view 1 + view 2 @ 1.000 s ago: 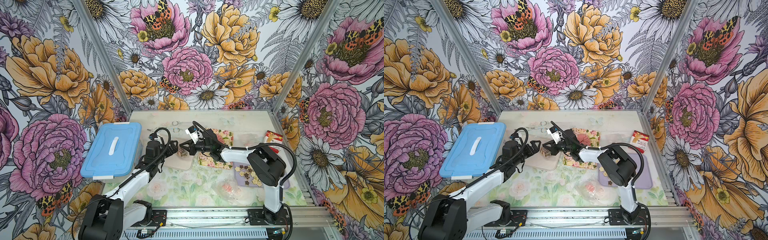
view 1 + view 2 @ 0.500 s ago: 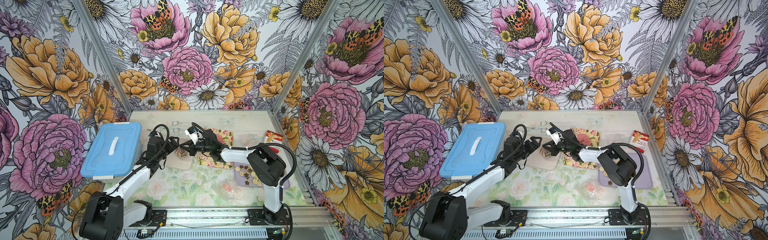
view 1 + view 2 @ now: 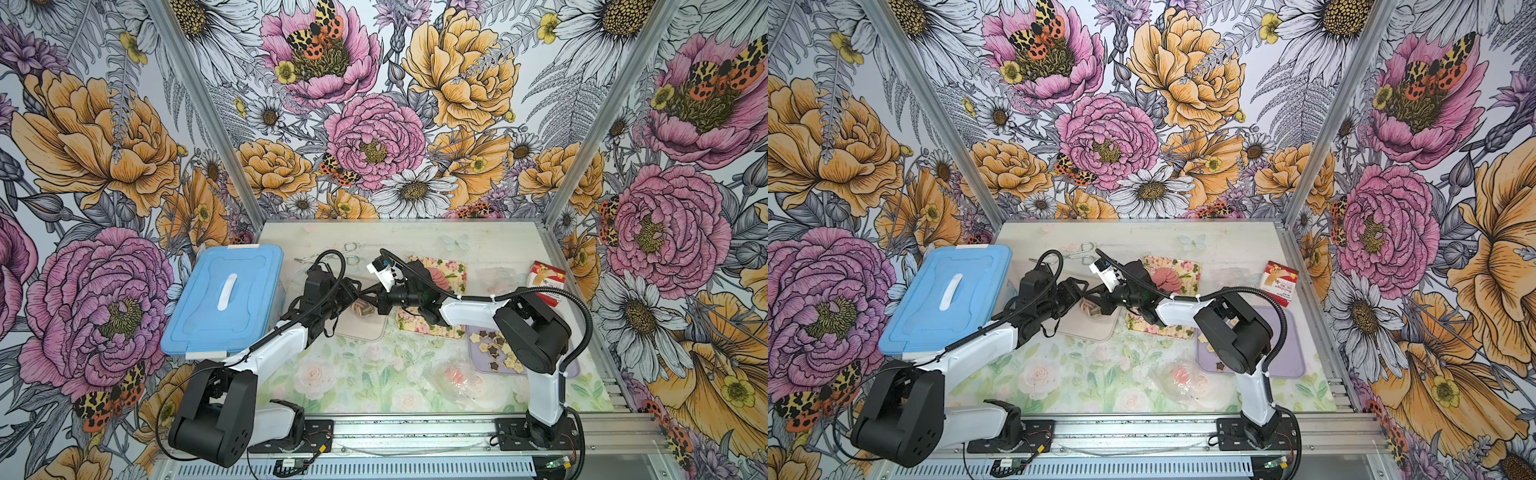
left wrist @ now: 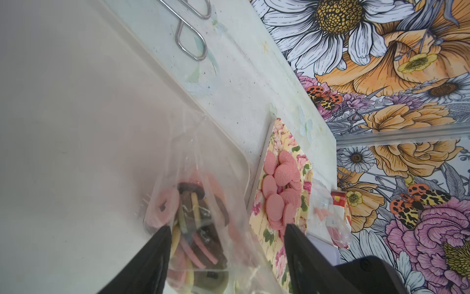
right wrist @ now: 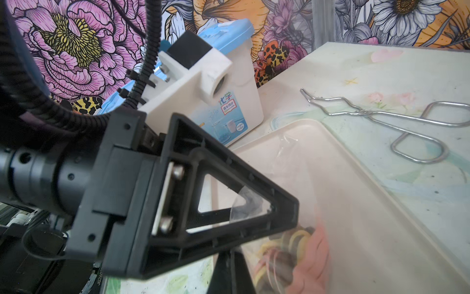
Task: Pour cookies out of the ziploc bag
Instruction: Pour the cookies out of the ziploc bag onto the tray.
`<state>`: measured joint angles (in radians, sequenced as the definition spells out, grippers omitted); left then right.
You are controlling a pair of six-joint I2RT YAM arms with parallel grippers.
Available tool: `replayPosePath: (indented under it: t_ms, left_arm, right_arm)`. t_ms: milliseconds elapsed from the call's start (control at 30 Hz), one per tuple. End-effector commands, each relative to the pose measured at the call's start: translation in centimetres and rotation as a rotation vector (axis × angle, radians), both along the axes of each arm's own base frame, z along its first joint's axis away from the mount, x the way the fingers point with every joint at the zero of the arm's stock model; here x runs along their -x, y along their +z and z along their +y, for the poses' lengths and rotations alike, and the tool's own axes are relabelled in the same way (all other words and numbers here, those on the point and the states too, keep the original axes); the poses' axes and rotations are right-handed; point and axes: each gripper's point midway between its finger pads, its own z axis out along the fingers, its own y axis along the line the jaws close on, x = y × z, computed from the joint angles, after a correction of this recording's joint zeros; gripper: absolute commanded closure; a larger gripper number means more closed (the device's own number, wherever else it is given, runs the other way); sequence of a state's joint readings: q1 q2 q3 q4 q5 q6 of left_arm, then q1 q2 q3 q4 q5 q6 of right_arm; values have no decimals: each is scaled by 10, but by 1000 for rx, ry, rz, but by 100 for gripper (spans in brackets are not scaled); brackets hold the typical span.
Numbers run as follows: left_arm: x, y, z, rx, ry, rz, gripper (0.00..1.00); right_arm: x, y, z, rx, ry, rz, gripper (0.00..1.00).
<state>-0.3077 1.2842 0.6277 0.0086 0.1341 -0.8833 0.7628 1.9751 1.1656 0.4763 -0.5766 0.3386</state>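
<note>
Left wrist view: left gripper (image 4: pixel 225 229), jaws apart, straddles clear plastic ziploc bag (image 4: pixel 201 152) of ring-centred pink, brown and yellow cookies (image 4: pixel 188 211) above beige plastic tray (image 4: pixel 76 127); right gripper (image 3: pixel 376 305), closed, apparently pinches the bag.

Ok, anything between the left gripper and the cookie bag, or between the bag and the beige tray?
Nothing visible. The left gripper straddles the ziploc bag holding the cookies, jaws open, and the bag is right over the beige tray.

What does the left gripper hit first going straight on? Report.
The ziploc bag of ring cookies, between the open fingers of the left gripper; behind it probably the beige tray; depth unclear.
</note>
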Motion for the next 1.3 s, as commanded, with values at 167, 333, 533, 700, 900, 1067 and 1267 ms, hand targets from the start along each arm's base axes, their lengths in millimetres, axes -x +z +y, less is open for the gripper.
replayPosePath:
  t_ms: [167, 333, 533, 700, 900, 1067, 1267]
  left_arm:
    - [6, 8, 0, -21, 2, -14, 47]
    - [7, 4, 1, -28, -13, 0, 75]
    - [4, 5, 7, -35, -13, 0, 100]
    - [0, 17, 15, -40, 4, -25, 100]
    - [-1, 47, 26, -179, 17, -173, 100]
    - [-2, 64, 31, -246, 20, -282, 100]
    - [-6, 47, 32, -329, 13, -261, 100]
  right_arm:
    - [1, 19, 2, -25, -4, -63, 100]
    - [1, 22, 1, -30, -8, -67, 100]
    - [1, 23, 0, -34, -12, -71, 100]
    - [-1, 26, -3, -37, -32, -77, 100]
    - [-7, 37, -19, -33, -99, -78, 61]
    - [-2, 32, -41, 40, -167, -67, 45]
    - [-5, -5, -48, 83, -212, -21, 52]
